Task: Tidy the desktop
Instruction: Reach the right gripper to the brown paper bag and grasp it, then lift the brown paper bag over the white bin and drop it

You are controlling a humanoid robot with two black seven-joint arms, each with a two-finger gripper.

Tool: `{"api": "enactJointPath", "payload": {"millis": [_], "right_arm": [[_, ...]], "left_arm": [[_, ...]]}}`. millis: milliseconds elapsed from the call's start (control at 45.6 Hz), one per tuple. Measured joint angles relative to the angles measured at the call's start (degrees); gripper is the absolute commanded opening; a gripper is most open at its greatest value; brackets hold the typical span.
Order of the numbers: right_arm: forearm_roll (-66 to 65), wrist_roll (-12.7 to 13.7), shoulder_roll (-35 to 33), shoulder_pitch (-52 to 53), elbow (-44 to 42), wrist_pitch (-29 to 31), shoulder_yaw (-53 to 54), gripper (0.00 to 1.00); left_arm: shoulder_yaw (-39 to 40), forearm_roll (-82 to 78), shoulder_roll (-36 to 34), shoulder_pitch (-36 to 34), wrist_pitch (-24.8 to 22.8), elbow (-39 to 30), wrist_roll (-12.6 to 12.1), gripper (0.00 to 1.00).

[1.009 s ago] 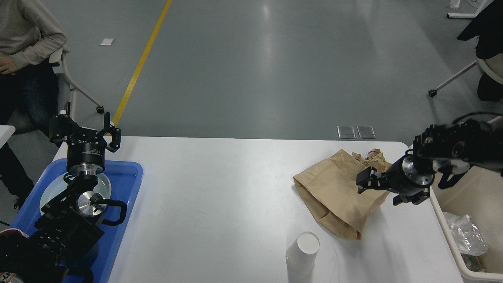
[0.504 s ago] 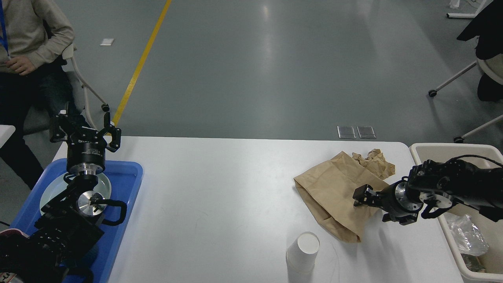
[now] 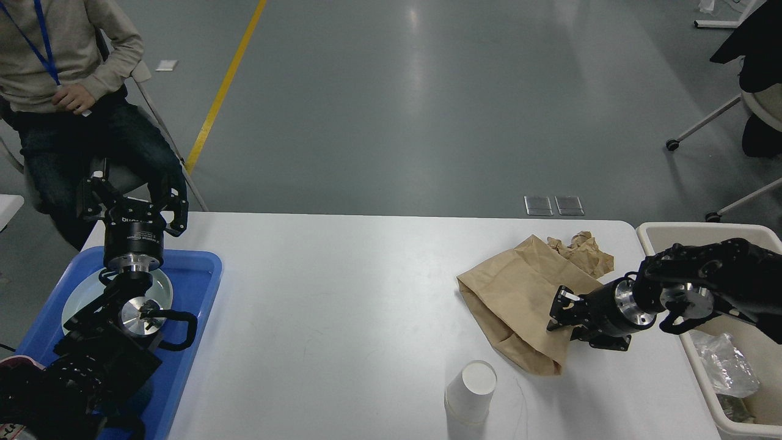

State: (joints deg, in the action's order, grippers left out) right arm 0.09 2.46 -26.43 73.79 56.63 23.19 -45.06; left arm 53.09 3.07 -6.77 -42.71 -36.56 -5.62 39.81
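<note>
The desktop is a big white slab with rounded corners that fills the lower middle of the room from where I'm standing, so I'll place everything off that. Off its far left corner a guy in a beige sweater is sitting on a chair. Along the desktop's left edge there's a blue tray with a white plate in it, and the left arm comes up over that tray. The left gripper sits above the desktop's back left corner, fingers spread wide apart, nothing between them. Most of the middle of the desktop is bare white. Near its front edge, right of center, a white paper cup stands upside down. Just behind and to the right of the cup lies a crumpled brown paper bag, flat on its side, with its scrunched top pointing toward the desktop's back right corner. The right gripper is right at the bag's near right edge, low to the surface, fingers touching the paper, but honestly I can't tell if they're pinched on it or not. Past the desktop's right edge is a beige bin with some clear plastic wrap inside.
</note>
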Motion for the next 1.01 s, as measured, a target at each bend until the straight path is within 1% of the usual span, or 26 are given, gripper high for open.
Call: {"api": "enactJointPath", "payload": {"millis": [285,395,460,614,702,833,921,1009], "right_arm": [[-0.2,-0.1,-3.2,3.9,3.4,0.1,0.2,0.0],[-0.3,-0.1,-7.0,8.6,7.4,0.7,0.2,0.0],[-0.5,-0.1,-9.6,12.1,9.3,2.1,0.2,0.0],[-0.7,0.0,-16.5,21.7,10.9,8.8,0.0,0.0],[-0.8,0.0,-19.5,26.4,10.9,11.3,-0.3,0.0],[-1.3,0.2,-23.7,30.6,9.8,12.2,-0.7,0.0],[-2.3,0.2,-24.7,30.4,6.7,11.3,-1.5,0.0],[-2.8,0.2,-25.0,26.6,1.4,9.0,-2.8,0.0]], "left_arm": [[0.0,0.0,0.0,0.0,0.0,0.0,0.0,0.96],[0.0,0.0,0.0,0.0,0.0,0.0,0.0,0.96],[0.0,0.0,0.0,0.0,0.0,0.0,0.0,0.96],[0.0,0.0,0.0,0.0,0.0,0.0,0.0,0.96],[0.0,0.0,0.0,0.0,0.0,0.0,0.0,0.96],[0.0,0.0,0.0,0.0,0.0,0.0,0.0,0.96],[0.0,0.0,0.0,0.0,0.0,0.0,0.0,0.96],[0.0,0.0,0.0,0.0,0.0,0.0,0.0,0.96]]}}
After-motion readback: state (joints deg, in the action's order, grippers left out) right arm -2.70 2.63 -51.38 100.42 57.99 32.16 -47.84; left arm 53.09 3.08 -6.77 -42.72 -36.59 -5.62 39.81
